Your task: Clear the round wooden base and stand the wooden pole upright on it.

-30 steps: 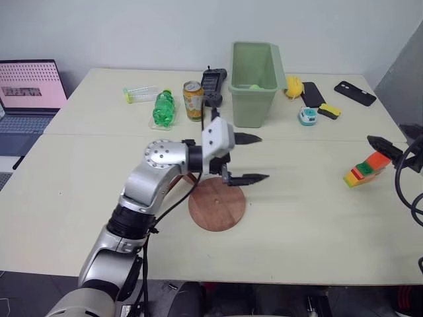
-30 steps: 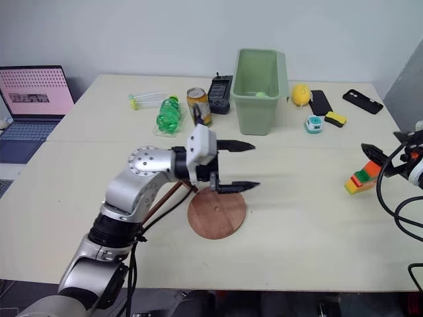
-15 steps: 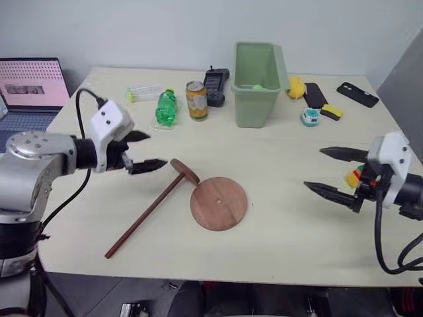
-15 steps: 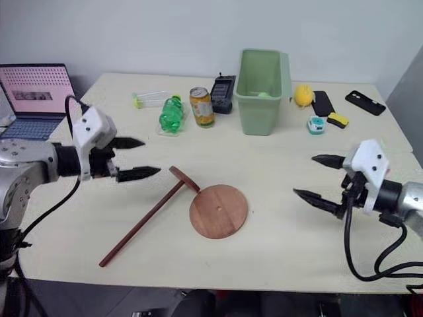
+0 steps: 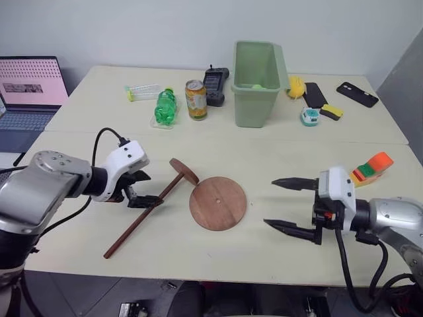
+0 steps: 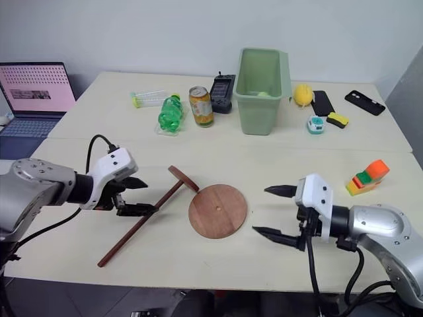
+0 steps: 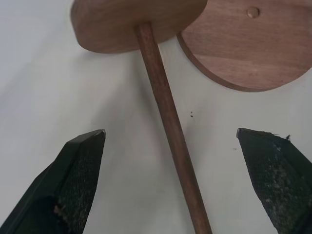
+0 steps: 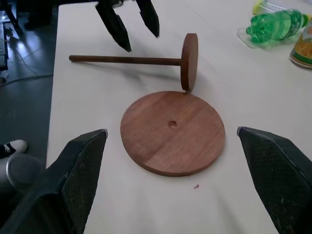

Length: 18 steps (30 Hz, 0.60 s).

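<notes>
The base lies flat on the counter with nothing on it, its small centre hole showing, so the clearing looks done. What is left, as I judge it, is the pole. It lies on its side just left of the base, its disc end nearest the base rim and the thin rod running away toward the counter's near edge.

My left gripper is released, jaws wide, and hangs right over the rod. In my left wrist view the rod passes between my two fingertips with room on both sides, and nothing is touching it. My right gripper is also released and empty, waiting just right of the base and pointing at it.

To do this well, I would come down square on the rod and close fairly near the disc end, since that end is probably the heavy one and a grip far out on the rod could let it swing. Then I'd lift, turn the rod vertical with the disc up, and lower its free end into the centre hole of the base. My right gripper could steady the base if it slides.
</notes>
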### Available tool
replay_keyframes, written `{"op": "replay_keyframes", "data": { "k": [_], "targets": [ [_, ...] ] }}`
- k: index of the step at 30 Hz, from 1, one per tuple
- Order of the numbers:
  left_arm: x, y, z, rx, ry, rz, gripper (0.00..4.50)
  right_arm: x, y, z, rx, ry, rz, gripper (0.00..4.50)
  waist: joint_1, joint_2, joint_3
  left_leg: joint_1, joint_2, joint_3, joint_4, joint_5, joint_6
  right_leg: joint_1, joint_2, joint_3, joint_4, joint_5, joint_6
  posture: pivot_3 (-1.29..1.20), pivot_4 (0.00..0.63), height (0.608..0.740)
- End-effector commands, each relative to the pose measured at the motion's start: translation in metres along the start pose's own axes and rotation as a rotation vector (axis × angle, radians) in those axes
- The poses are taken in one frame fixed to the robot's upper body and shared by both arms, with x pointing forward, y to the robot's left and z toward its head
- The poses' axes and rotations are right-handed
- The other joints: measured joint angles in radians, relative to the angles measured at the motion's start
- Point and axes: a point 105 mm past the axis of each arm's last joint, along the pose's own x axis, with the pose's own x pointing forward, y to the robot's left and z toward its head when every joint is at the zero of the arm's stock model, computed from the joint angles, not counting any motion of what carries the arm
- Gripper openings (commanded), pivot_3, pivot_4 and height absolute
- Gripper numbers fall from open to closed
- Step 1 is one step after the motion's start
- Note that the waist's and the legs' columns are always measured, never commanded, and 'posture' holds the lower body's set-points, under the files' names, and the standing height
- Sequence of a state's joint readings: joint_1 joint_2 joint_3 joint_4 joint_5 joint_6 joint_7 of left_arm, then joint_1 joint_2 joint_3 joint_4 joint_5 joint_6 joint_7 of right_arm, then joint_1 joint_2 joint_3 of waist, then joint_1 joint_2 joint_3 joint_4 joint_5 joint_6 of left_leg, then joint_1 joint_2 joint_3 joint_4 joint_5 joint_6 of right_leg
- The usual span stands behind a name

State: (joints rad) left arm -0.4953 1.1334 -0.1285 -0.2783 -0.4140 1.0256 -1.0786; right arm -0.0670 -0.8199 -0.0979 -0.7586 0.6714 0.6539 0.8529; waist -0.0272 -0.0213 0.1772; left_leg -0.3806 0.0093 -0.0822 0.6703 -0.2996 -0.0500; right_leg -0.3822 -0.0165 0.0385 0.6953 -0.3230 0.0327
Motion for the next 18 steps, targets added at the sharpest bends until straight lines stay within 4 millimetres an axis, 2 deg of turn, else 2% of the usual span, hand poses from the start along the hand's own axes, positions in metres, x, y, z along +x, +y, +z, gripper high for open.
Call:
{"op": "replay_keyframes", "data": {
  "k": [1, 9, 16, 18],
  "targets": [
    [0.004, 0.006, 0.001, -0.026, 0.042, 0.03, 4.5, 0.006, 0.011, 0.007, -0.027, -0.033, 0.025, 4.49, -0.001, 0.0, 0.0, 0.0, 0.0, 0.0, 0.0, 0.0, 0.0, -0.001, 0.0, 0.0, 0.0, 0.0, 0.0, 0.0, 0.15, 0.74],
    [0.019, -0.001, -0.013, -0.042, 0.143, -0.007, 4.5, 0.013, 0.021, 0.009, -0.011, -0.061, 0.025, 4.49, -0.002, 0.0, 0.0, -0.001, 0.001, 0.0, 0.0, 0.0, 0.0, -0.003, 0.001, 0.001, 0.002, 0.0, 0.0, 0.0, 0.15, 0.74],
    [0.029, 0.0, -0.013, -0.054, 0.16, 0.002, 4.5, 0.015, 0.024, 0.008, -0.005, -0.063, 0.016, 4.49, -0.001, 0.0, 0.0, -0.001, 0.0, 0.0, 0.001, 0.0, 0.0, -0.003, 0.0, 0.001, 0.002, 0.0, 0.0, 0.0, 0.15, 0.74],
    [0.031, 0.002, -0.013, -0.045, 0.163, 0.01, 4.14, 0.015, 0.024, 0.008, -0.004, -0.063, 0.014, 4.5, -0.002, 0.0, 0.0, -0.001, 0.0, 0.0, 0.001, 0.0, 0.0, -0.003, 0.0, 0.001, 0.002, 0.0, 0.0, 0.0, 0.15, 0.74]
  ]
}}
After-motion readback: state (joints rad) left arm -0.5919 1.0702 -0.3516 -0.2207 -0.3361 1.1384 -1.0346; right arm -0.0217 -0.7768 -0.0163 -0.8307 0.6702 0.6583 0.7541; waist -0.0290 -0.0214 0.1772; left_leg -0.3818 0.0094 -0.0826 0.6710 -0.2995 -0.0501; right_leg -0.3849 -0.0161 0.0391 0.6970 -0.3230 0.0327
